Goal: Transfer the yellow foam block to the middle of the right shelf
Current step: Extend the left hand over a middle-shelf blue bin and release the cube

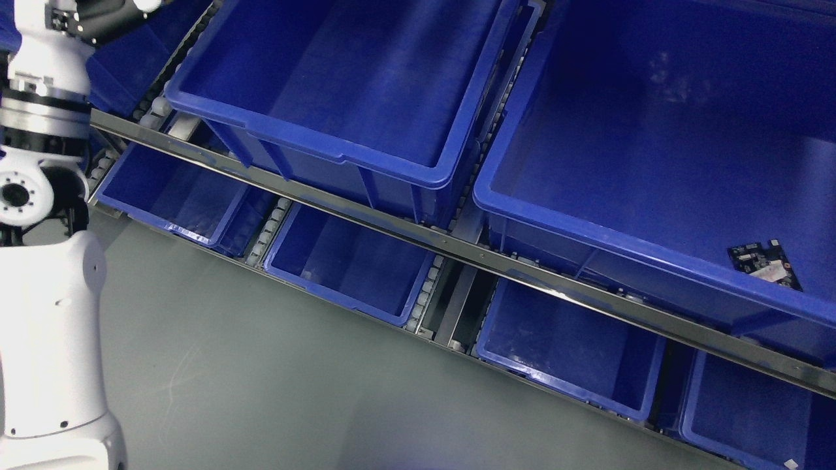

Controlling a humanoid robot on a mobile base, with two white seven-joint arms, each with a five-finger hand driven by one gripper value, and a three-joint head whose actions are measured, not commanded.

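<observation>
From the head camera I look down at a tilted view of a shelf rack holding blue plastic bins on 2 levels. My left arm fills the left edge of the picture: a white casing rising from the bottom left corner, a round joint above it, then silver and black rings, then another white segment running up to the top left corner. At the very top a black part of it leaves the frame, so the left hand itself is out of the picture and I cannot tell whether its fingers are apart or together. My right arm and hand do not show anywhere.

On the upper level sit 3 large bins, one partly hidden behind my left arm. The upper middle bin has nothing visible inside. The upper right bin, just beside it, holds a small dark circuit board lying flat on its floor near the front wall.

A metal rail runs diagonally from the upper left down to the right edge, below the front of those bins. Under it stand 4 smaller bins in a row: the lower left bin, the lower middle bin, the lower right bin and the corner bin. White roller strips show between them.

Grey floor fills the lower part of the picture.

I see no yellow foam block anywhere in this view.
</observation>
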